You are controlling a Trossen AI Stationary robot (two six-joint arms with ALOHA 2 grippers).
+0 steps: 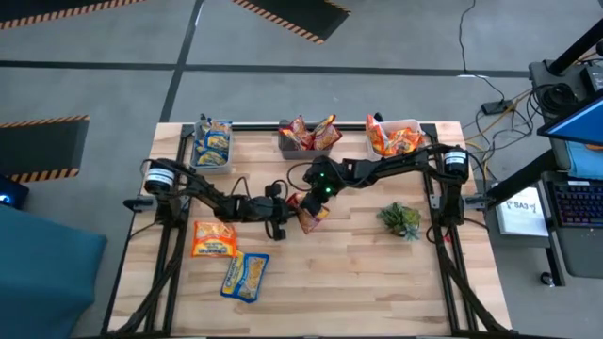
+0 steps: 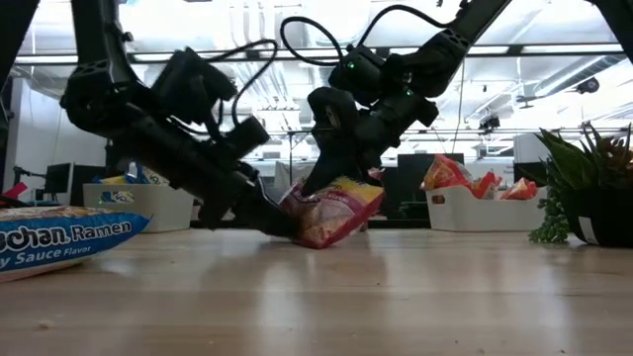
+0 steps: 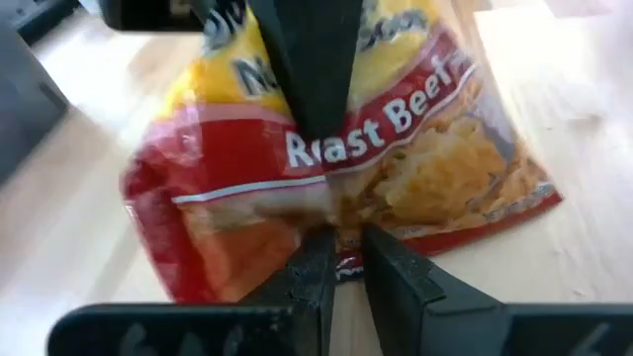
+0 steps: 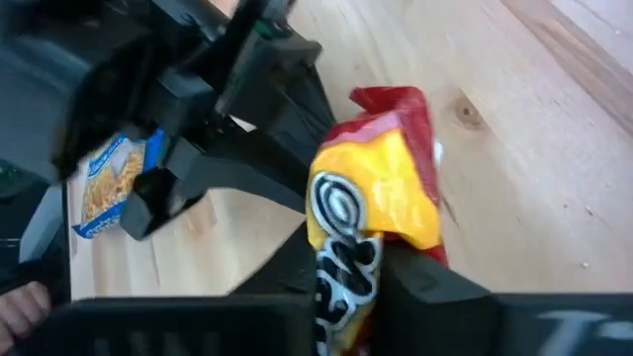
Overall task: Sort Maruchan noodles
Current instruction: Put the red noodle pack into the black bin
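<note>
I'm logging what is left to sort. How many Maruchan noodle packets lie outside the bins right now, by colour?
orange packet: 1
blue-and-yellow packet: 1
dark red Roast Beef packet: 1, gripped mid-table by the left claw and the right claw
Total: 3

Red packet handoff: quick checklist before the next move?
1. Left gripper shut on red packet edge: ok.
2. Right gripper shut on the packet's other end: ok.
3. Packet off the table: not ok, its lower corner looks to be resting on the wood.
4. Middle bin with red packets reachable, path clear: ok.
5. Plant away from both arms: ok.
</note>
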